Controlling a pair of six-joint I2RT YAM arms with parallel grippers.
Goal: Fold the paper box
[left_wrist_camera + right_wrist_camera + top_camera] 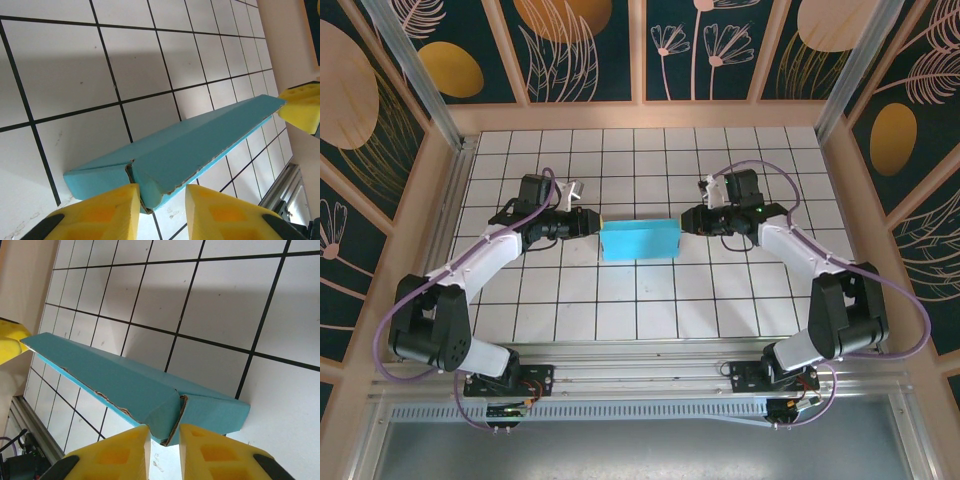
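as the paper box (pixel 639 241) sits mid-table, turquoise side out, end to end between my arms:
- left gripper (pixel 162 190): jaws apart, straddling the left end with a gap showing, probably to steady the fold.
- right gripper (pixel 165 430): jaws narrowly straddling the right end; i cannot tell if they pinch it.

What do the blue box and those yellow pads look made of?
Paper box: thin card, matte turquoise; the ragged edge shows a pale brownish core. Pads: matte yellow, likely moulded plastic or foam, judging by the recessed pockets; can't be sure.
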